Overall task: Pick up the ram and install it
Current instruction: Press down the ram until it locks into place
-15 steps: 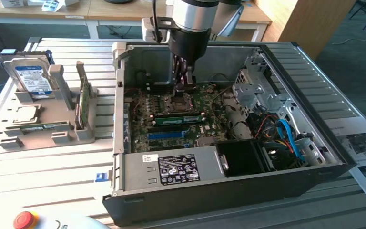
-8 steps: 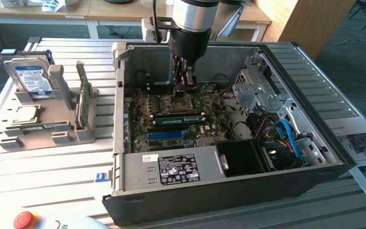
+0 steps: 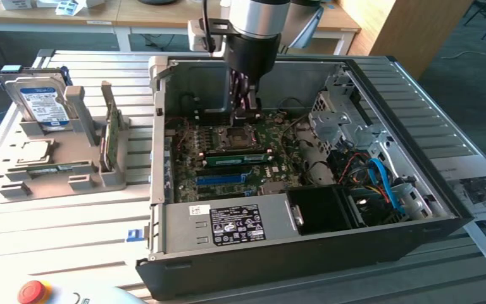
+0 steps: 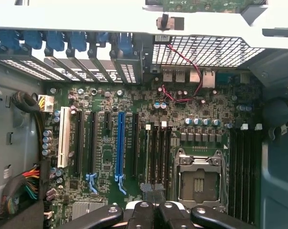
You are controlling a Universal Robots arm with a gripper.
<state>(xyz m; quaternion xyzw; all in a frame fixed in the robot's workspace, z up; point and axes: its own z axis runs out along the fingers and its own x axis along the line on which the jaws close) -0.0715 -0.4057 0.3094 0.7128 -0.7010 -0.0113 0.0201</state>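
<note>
Nearest the camera in the exterior view, a red button (image 3: 33, 291) sits on the slatted table (image 3: 57, 221), in front of the open computer case (image 3: 268, 269) and toward the exterior view's left of it. The case is a black tower lying on its side with the panel off, so the motherboard (image 3: 226, 168) faces up.

Just inside the near wall of the case is a grey power supply with a black label (image 3: 237, 225). Blue cables (image 3: 382, 180) are bundled inside the case at the exterior view's right.

Toward the middle of the case, the ram (image 3: 238, 158) is a narrow green stick. It sits lengthwise in a memory slot between a blue expansion slot (image 3: 222, 179) on its near side and the processor socket (image 3: 230, 135) on its far side. Nothing grips it.

Above the far half of the case, the arm reaches straight down. The gripper (image 3: 247, 114) hangs over the board by the socket. Its two black fingers (image 4: 143, 210) are pressed together with nothing between them. In the wrist view they point at the ends of the memory slots next to the socket (image 4: 197, 181).

Outside the case, to the exterior view's left, is a grey parts holder (image 3: 78, 180). A silver hard drive (image 3: 42, 101) and a wider green card (image 3: 112, 142) stand on edge in it, and a processor chip (image 3: 28, 151) lies flat.

Beyond the case are wooden desks (image 3: 74, 16).
</note>
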